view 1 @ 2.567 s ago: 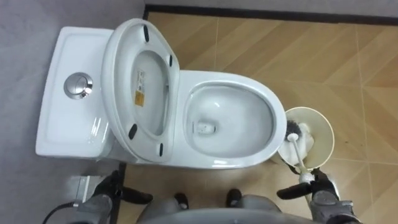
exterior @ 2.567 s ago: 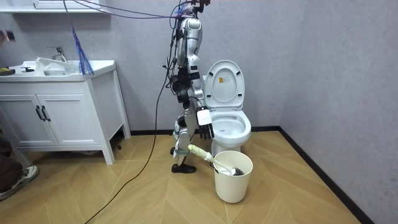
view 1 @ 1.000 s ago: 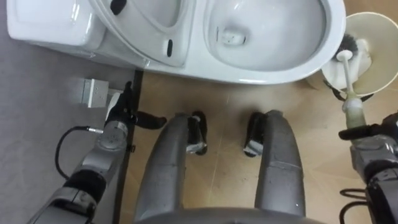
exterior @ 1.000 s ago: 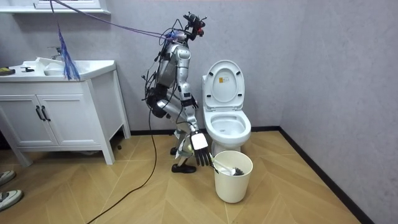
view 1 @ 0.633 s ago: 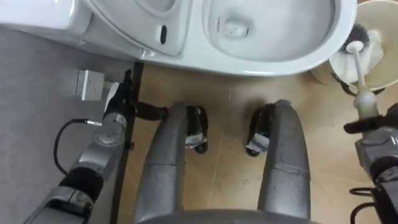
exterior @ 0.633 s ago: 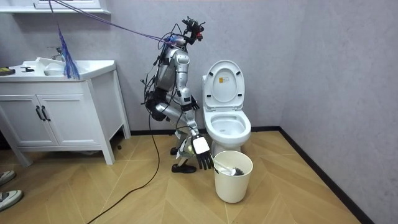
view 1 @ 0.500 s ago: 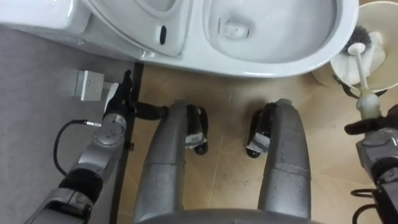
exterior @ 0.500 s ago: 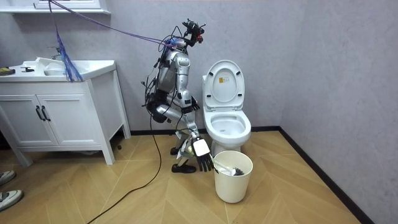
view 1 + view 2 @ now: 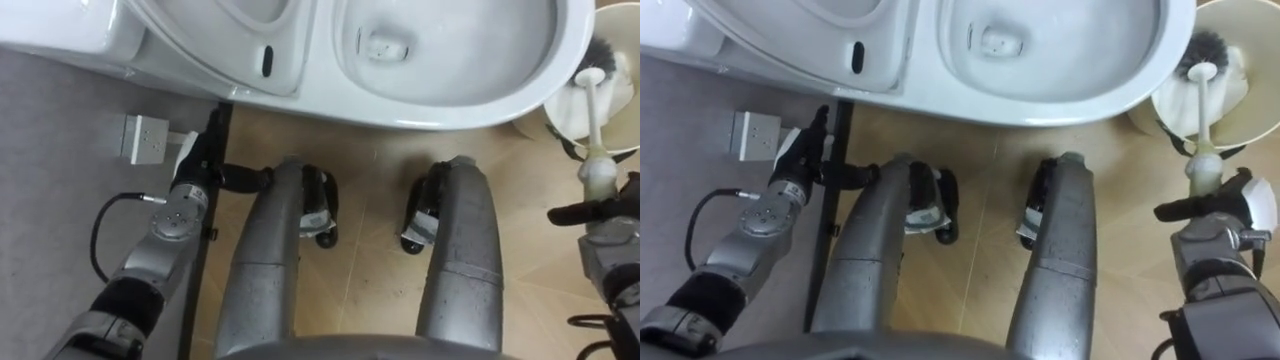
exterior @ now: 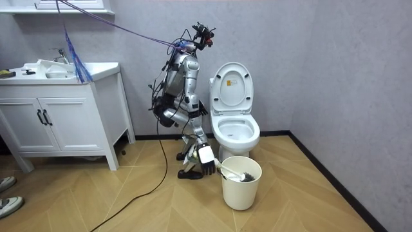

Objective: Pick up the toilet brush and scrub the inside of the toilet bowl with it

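The white toilet (image 9: 450,108) has its seat and lid raised (image 10: 232,87); its bowl lies at the top of the eye views. Right of the bowl stands a cream bucket (image 9: 1260,100) with the toilet brush (image 9: 1200,120) leaning in it, bristles down and pale grip up. My right hand (image 9: 1212,222) is open just below the end of the grip, thumb stretched toward the left, fingers not closed on it. In the room view I am bent forward left of the bucket (image 10: 241,187), that hand (image 10: 206,156) at its rim. My left hand (image 9: 195,178) hangs open beside my left leg.
A small white socket box (image 9: 145,138) sits on the wall left of the toilet base, beside a dark skirting strip (image 9: 208,250). A white vanity with a sink (image 10: 58,109) stands at the room view's left. A person's shoe (image 10: 9,205) shows at the lower left edge.
I have bent forward from standing upright, so the eye views now look down at my legs. My right hand has come down to the brush's grip at the bucket.
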`<state>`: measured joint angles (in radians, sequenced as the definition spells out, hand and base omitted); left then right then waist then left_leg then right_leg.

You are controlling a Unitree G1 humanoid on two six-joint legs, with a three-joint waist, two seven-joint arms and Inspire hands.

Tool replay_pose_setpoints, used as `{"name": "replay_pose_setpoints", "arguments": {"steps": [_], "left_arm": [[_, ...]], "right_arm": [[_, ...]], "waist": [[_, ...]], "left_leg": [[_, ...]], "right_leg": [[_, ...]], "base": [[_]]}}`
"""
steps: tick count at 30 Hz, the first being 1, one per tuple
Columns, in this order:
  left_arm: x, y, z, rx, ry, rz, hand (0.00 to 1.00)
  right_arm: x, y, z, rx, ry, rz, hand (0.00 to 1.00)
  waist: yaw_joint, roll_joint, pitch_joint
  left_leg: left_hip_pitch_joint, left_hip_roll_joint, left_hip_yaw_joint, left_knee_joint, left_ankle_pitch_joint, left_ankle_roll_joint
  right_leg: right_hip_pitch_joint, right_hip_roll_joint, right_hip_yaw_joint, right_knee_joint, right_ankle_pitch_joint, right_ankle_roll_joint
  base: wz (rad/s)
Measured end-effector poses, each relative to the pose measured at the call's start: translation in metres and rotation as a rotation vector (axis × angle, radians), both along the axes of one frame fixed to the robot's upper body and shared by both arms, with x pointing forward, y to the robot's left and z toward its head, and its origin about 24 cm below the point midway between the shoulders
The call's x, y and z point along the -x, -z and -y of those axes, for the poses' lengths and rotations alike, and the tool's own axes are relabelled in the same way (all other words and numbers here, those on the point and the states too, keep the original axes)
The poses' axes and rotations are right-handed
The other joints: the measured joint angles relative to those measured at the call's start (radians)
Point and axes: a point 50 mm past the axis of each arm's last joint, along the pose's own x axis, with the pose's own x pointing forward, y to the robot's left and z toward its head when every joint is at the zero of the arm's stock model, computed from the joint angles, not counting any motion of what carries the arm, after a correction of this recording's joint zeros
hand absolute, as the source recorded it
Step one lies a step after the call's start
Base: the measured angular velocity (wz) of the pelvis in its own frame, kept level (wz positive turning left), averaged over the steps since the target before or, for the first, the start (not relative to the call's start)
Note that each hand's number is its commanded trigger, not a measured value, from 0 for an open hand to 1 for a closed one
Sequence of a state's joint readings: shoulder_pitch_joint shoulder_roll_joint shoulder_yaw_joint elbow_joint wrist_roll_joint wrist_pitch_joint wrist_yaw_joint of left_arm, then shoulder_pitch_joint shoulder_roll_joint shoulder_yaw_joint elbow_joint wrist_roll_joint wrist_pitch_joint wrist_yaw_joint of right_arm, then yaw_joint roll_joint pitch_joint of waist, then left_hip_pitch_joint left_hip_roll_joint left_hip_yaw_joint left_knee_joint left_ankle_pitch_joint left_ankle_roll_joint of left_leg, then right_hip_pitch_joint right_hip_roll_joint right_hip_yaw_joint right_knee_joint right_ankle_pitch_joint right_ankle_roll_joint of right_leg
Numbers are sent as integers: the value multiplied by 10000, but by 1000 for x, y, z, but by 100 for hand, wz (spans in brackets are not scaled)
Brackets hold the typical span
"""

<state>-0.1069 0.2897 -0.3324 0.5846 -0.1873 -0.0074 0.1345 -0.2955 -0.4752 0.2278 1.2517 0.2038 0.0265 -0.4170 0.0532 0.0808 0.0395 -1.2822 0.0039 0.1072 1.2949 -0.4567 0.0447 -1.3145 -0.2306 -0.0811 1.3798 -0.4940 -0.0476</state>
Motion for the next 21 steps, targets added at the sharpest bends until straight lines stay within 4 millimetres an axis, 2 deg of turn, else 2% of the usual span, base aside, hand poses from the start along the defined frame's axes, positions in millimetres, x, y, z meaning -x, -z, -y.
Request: {"name": "replay_pose_setpoints", "arguments": {"steps": [8, 18, 21], "left_arm": [[1, 0, -3, 208, 195, -133, 0], [8, 5, -3, 326, 85, -363, 0], [17, 11, -5, 365, -41, -643, 0]], "right_arm": [[2, 4, -2, -653, -82, -96, 100], [4, 5, -1, -877, 245, -12, 100], [9, 10, -3, -1025, 434, -179, 100]], "waist": [[-191, -6, 4], [-198, -10, 4], [-179, -15, 4]], "left_leg": [[11, 18, 1, 193, -85, 11], [180, 22, 15, 136, -115, 6], [578, 191, 16, -198, -112, 2]], "right_leg": [[14, -1, 41, 161, -75, 53], [169, 49, 31, 77, -72, 49], [602, 134, -76, -340, 2, 8]], "base": [[0], [0], [-13]]}}
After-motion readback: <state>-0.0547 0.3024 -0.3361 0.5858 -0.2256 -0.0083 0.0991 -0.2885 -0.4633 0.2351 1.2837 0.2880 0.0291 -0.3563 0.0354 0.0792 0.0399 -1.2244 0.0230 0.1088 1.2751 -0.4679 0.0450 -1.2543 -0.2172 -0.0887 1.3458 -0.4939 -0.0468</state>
